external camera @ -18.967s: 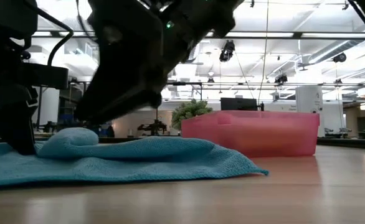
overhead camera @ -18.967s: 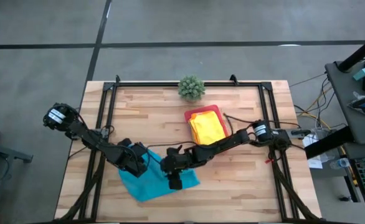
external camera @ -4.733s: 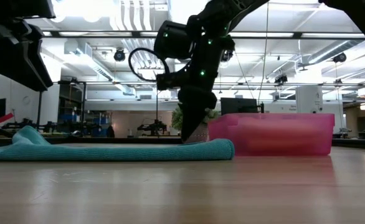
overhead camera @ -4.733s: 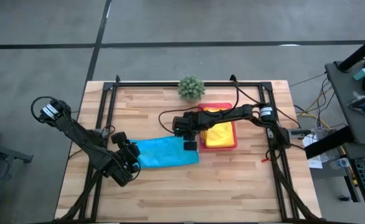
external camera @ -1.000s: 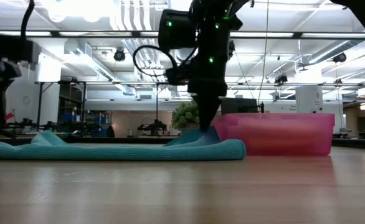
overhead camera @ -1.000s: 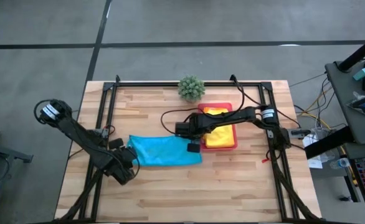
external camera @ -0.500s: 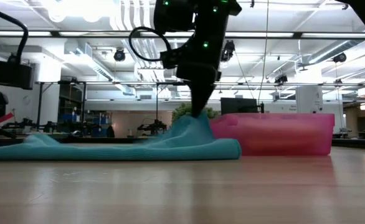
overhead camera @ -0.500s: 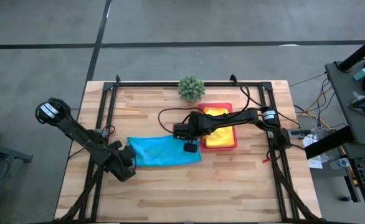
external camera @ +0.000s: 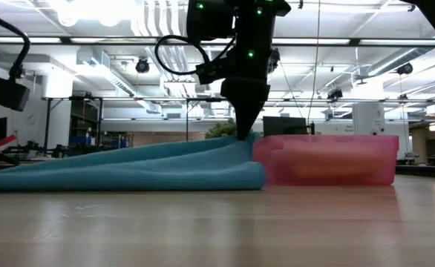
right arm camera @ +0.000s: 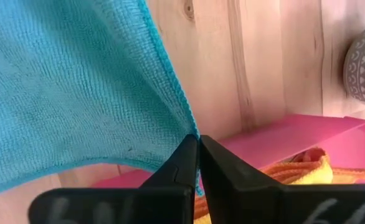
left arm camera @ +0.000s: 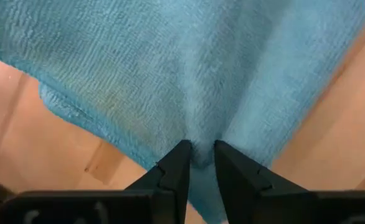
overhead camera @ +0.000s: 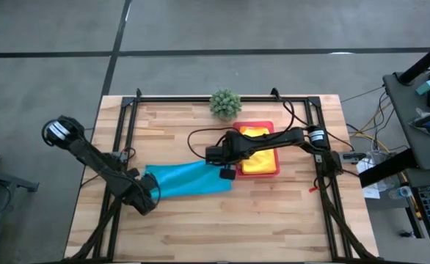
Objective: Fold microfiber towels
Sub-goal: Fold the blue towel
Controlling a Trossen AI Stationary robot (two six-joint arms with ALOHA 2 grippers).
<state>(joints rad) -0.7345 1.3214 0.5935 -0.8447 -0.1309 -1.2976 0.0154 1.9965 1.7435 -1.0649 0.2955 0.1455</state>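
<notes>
1. Our left gripper (overhead camera: 147,192) pinches one end of the turquoise towel (overhead camera: 189,180) from up high, near the left side of the wooden table (overhead camera: 274,213). Our right gripper (overhead camera: 226,170) pinches the other end, just beside the pink tray (overhead camera: 276,149). We see a yellow towel (overhead camera: 257,158) in the tray and a small green plant (overhead camera: 225,103) at the far edge.

2. From down low, we see our right gripper (external camera: 243,133) holding the turquoise towel (external camera: 128,172) up by its edge, right next to the pink tray (external camera: 321,159). The towel slopes down to the table on the other side.

3. Our left wrist camera shows our left gripper (left arm camera: 199,160) with both fingers squeezed on a bunch of turquoise towel (left arm camera: 170,68).

4. Our right wrist camera shows our right gripper (right arm camera: 197,155) shut tight on the turquoise towel (right arm camera: 64,93) at its edge. Behind it we see the pink tray (right arm camera: 276,140) with an orange towel (right arm camera: 298,165) inside.
</notes>
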